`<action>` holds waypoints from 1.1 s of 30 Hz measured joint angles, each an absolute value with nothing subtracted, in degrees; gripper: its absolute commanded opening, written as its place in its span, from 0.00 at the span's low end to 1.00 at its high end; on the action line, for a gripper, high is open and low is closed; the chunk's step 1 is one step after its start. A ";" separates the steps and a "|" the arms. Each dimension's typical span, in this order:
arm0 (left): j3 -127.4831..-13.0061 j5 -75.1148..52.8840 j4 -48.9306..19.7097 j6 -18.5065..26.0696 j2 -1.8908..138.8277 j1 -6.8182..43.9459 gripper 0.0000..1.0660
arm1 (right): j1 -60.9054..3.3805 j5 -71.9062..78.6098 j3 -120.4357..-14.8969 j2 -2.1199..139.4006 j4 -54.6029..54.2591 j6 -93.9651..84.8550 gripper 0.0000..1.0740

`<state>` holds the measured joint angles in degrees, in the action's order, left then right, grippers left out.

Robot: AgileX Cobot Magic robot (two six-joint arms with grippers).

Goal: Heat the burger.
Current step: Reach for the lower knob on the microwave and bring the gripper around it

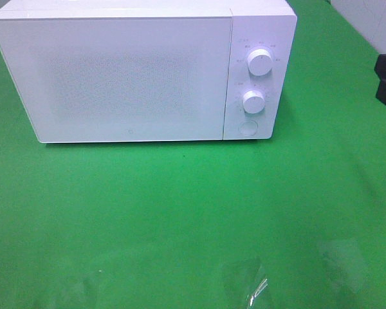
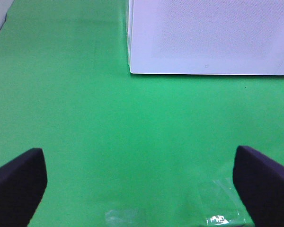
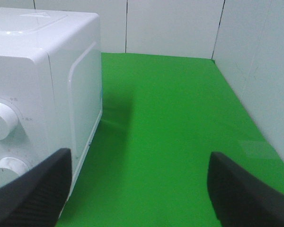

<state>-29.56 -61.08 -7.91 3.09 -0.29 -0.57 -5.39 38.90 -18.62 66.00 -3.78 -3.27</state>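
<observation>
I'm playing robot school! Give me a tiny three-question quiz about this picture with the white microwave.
1. True or false: the microwave door is shut.
2. How many turning knobs are on its panel? A) one B) two C) five
3. Fill in: the left gripper has its jaws ____, with nothing between them.

Key: 1 true; 2 B; 3 open.
</observation>
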 measured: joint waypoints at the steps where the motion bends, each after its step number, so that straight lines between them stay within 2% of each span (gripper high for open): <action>1: -29.56 -61.08 -7.91 3.09 -0.29 -0.57 0.95 | -8.02 41.48 -18.62 68.18 -7.62 -7.05 0.71; 2: -29.56 -61.08 -7.91 3.09 -0.29 -0.57 0.95 | -10.89 43.54 -18.62 70.24 -11.57 -10.77 0.71; 7: -29.56 -61.08 -7.91 3.09 -0.29 -0.57 0.95 | -16.04 46.70 -18.62 73.28 -17.59 -15.47 0.71; 8: -29.56 -61.08 -7.91 3.09 -0.29 -0.57 0.95 | -18.91 48.82 -18.62 75.00 -20.51 -17.02 0.71; 11: -29.56 -61.08 -7.91 3.09 -0.29 -0.57 0.95 | -21.66 51.34 -18.62 76.72 -23.03 -17.59 0.71; 13: -29.56 -61.08 -7.91 3.09 -0.29 -0.57 0.95 | -27.90 55.81 -18.56 79.35 -29.45 -17.76 0.71; 16: -29.56 -61.08 -7.91 3.09 -0.29 -0.57 0.95 | -30.48 57.93 -18.56 80.33 -32.03 -18.39 0.71; 17: -29.56 -61.08 -7.91 3.09 -0.29 -0.57 0.95 | -33.29 60.05 -18.56 81.59 -35.07 -19.14 0.71; 22: -29.56 -61.08 -7.91 3.09 -0.29 -0.57 0.95 | -37.64 62.68 -18.56 83.42 -39.02 -19.71 0.71; 24: -29.56 -61.08 -7.91 3.09 -0.29 -0.57 0.95 | -42.40 65.43 -18.74 85.60 -43.83 -20.23 0.71; 33: -29.56 -61.08 -7.91 3.09 -0.29 -0.57 0.95 | -48.41 68.07 -20.23 90.13 -47.96 -20.63 0.71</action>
